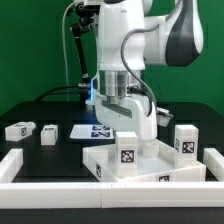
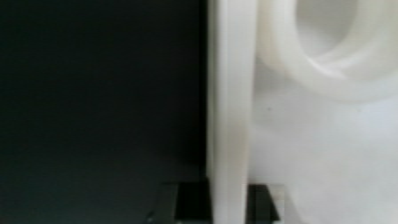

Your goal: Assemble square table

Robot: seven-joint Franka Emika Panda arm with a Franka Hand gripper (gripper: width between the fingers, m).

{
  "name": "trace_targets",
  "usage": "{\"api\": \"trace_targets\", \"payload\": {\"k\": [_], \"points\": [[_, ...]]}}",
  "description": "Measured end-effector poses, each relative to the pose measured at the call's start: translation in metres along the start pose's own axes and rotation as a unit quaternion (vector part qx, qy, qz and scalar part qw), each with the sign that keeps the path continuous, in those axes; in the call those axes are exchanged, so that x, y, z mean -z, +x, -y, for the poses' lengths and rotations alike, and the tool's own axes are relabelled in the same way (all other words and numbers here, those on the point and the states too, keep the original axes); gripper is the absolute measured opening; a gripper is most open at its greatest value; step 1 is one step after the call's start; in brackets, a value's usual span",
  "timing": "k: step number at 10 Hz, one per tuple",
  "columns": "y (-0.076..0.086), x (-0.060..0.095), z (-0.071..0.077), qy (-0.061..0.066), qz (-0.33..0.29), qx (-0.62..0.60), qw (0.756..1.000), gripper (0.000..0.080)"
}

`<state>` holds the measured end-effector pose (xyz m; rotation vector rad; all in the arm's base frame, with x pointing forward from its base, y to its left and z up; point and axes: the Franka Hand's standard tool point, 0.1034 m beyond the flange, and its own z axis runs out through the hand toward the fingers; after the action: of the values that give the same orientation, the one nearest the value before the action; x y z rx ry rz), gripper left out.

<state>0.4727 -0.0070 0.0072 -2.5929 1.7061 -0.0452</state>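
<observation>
The white square table top lies at the front middle, with a tag on its near side. My gripper stands over its back rim. In the wrist view the gripper has one dark finger on each side of the upright white rim and is shut on it. A round corner hole shows beside the rim. Two white tagged legs lie to the exterior view's left. Two more legs are at its right.
The marker board lies flat behind the top, partly hidden by the gripper. Long white L-shaped wall pieces run along the front left and the front right. The table surface is black.
</observation>
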Motion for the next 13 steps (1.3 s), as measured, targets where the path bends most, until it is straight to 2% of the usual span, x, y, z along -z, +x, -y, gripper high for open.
{"api": "trace_targets", "payload": {"k": [2, 4, 5, 7, 8, 9, 10, 11, 12, 13], "points": [[0.003, 0.000, -0.003, -0.001, -0.001, 0.087, 0.996, 0.0052], [0.042, 0.007, -0.014, 0.004, 0.007, 0.243, 0.970, 0.0052], [0.047, 0.010, -0.009, 0.000, 0.001, 0.281, 0.960, 0.0052], [0.047, 0.008, -0.011, -0.007, 0.001, 0.361, 0.932, 0.0052], [0.050, 0.008, -0.013, -0.008, 0.002, 0.401, 0.916, 0.0052], [0.062, 0.011, -0.011, -0.006, 0.013, 0.462, 0.887, 0.0052], [0.076, 0.019, 0.000, -0.002, 0.009, 0.511, 0.860, 0.0052], [0.081, 0.022, 0.005, -0.003, -0.002, 0.557, 0.831, 0.0052], [0.080, 0.019, 0.001, -0.007, 0.001, 0.571, 0.821, 0.0052], [0.081, 0.018, 0.000, -0.010, 0.002, 0.604, 0.797, 0.0052]]}}
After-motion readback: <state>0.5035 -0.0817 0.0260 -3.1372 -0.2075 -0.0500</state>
